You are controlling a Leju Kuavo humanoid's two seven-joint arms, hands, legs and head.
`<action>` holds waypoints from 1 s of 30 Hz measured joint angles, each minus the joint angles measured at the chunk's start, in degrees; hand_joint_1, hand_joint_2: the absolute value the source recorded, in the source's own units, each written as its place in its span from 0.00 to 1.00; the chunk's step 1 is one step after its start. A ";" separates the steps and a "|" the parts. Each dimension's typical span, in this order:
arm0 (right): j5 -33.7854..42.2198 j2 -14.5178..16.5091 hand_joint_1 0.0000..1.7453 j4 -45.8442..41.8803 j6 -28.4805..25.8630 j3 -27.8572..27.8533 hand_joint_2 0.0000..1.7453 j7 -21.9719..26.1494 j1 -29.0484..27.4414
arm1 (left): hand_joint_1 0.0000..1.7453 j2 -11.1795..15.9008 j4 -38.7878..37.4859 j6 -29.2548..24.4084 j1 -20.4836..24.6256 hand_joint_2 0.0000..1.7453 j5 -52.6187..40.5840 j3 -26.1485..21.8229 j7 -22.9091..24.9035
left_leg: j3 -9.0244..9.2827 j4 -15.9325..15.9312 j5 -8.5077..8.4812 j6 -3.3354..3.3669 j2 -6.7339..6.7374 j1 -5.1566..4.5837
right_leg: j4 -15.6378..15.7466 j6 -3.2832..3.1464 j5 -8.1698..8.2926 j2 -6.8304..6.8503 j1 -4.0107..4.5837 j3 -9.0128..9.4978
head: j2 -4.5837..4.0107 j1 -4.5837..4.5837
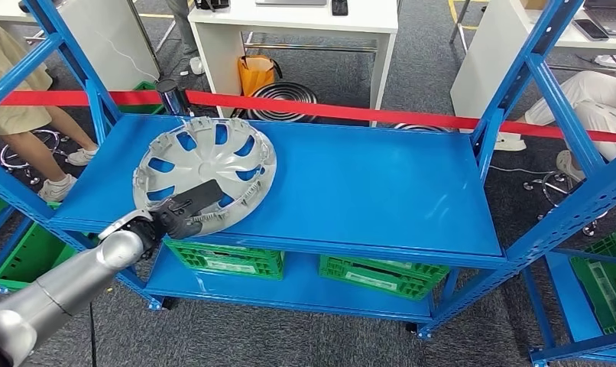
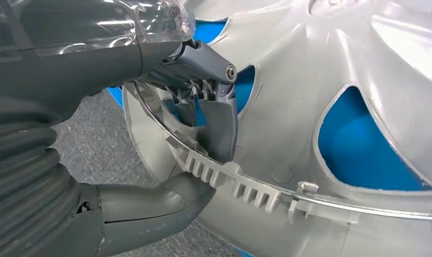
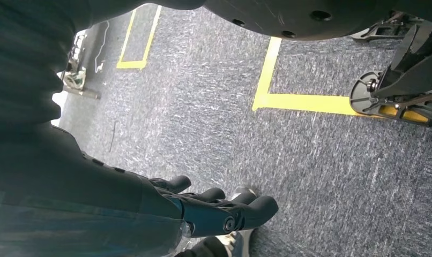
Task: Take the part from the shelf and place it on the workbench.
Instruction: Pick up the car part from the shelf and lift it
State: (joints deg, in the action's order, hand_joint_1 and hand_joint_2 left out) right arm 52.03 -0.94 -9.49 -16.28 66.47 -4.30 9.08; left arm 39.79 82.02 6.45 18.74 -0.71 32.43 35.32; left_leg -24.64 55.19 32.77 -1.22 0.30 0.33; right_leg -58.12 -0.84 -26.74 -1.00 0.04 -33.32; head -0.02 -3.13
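The left robot hand [image 1: 184, 210] grips the near rim of the silver hubcap [image 1: 205, 172] on the blue shelf [image 1: 381, 191], while the right robot hand [image 3: 219, 211] hangs empty, fingers loosely apart.

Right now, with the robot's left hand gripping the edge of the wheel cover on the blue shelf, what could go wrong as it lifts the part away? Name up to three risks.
1. The left hand holds the wheel cover at its near rim alone, fingers on top and thumb underneath, so the wide disc might tilt or slip.
2. The cover lies near the shelf's left upright; swinging it out could clip it.
3. A person stands close beside the shelf.
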 joint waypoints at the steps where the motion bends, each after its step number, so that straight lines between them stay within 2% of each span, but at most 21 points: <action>1: 0.04 0.00 0.00 0.00 0.00 0.06 1.00 0.02 -0.01 | 1.00 0.34 0.19 -0.32 0.01 1.00 -0.02 0.35 0.00 | 0.00 0.00 0.02 0.00 -0.02 0.00 | 0.01 0.00 -0.02 0.00 0.00 0.00 | 0.00 0.00; 10: 0.19 -0.01 0.00 0.00 -0.03 0.24 1.00 0.07 -0.08 | 1.00 1.49 0.61 -4.25 0.10 1.00 -3.45 3.27 0.00 | -0.03 0.00 0.09 -0.03 -0.24 -0.01 | 0.07 0.02 -0.05 0.00 0.02 -0.02 | 0.00 -0.01; 13: 0.72 -0.01 0.00 0.00 -0.11 0.22 1.00 0.43 -0.25 | 1.00 1.28 0.91 -8.38 -0.16 1.00 -7.14 4.17 -0.15 | -0.05 0.01 0.09 -0.04 -0.37 -0.01 | 0.07 0.02 -0.05 0.00 0.05 -0.07 | 0.00 0.01; 16: 1.59 -0.02 0.00 0.00 -0.35 0.16 1.00 1.13 -0.64 | 1.00 0.57 1.34 -15.10 -0.80 1.00 -13.62 5.32 -1.58 | -0.15 0.03 0.08 -0.05 -0.55 0.03 | 0.10 0.02 -0.05 0.00 0.11 -0.15 | 0.00 0.02; 20: 2.23 -0.02 0.00 0.01 -0.73 0.13 1.00 1.70 -1.08 | 1.00 -0.63 1.43 -23.14 -1.81 1.00 -20.78 5.97 -5.63 | -0.33 0.05 0.06 -0.09 -0.83 0.08 | 0.14 0.02 -0.05 0.02 0.17 -0.25 | 0.00 0.02; 24: 2.57 0.00 0.00 0.00 -1.26 0.11 1.00 1.83 -1.26 | 1.00 -1.85 1.50 -36.49 -3.94 1.00 -30.10 5.32 -14.01 | -0.42 0.06 0.06 -0.10 -1.09 0.07 | 0.17 0.07 -0.09 0.16 0.17 -0.31 | 0.00 0.00; 30: 2.53 0.00 0.00 0.00 -1.37 0.11 1.00 1.85 -1.28 | 1.00 -3.55 1.90 -42.43 -7.15 1.00 -34.08 3.58 -20.01 | -0.59 0.06 0.06 -0.09 -1.31 0.07 | 0.33 0.17 -0.18 0.43 0.16 -0.31 | 0.00 0.01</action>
State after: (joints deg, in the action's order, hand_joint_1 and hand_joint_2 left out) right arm 54.56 -0.94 -9.49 -17.66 66.58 -2.45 7.80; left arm 36.24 83.92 -35.98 11.59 -34.79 36.01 15.31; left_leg -25.23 55.26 32.83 -1.31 -1.02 0.40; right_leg -57.79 -0.67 -26.92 -0.57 0.20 -33.63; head -0.02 -3.13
